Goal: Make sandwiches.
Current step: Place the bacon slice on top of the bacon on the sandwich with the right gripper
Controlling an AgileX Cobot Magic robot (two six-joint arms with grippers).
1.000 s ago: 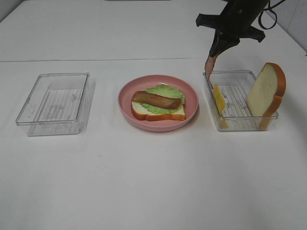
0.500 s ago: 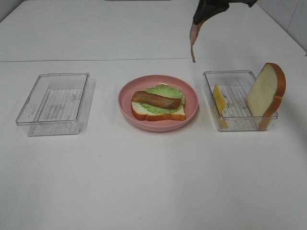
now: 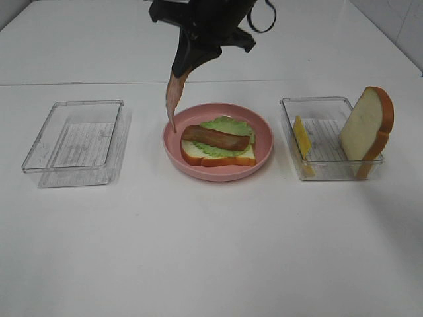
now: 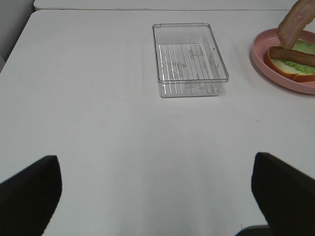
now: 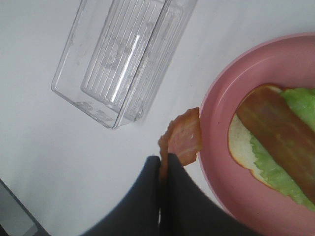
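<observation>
On the pink plate (image 3: 218,174) lies a bread slice (image 3: 218,157) with green lettuce (image 3: 229,125) and a brown bacon strip (image 3: 217,138) on top. My right gripper (image 3: 188,63) is shut on a second bacon strip (image 3: 174,99), which hangs down over the plate's left rim. The right wrist view shows this held bacon strip (image 5: 183,137) just outside the plate's edge (image 5: 221,98). A yellow cheese square (image 3: 303,142) and another bread slice (image 3: 367,129) stand on edge in the right clear tray (image 3: 330,173). My left gripper (image 4: 157,196) is open above bare table.
An empty clear tray (image 3: 74,135) sits left of the plate, and it also shows in the left wrist view as the tray (image 4: 189,59) ahead of the open fingers (image 4: 29,191). White tabletop surrounds everything.
My right gripper has carried the bacon strip up out of the right tray and leftward across the plate to its left rim. Everything else is unmoved.
</observation>
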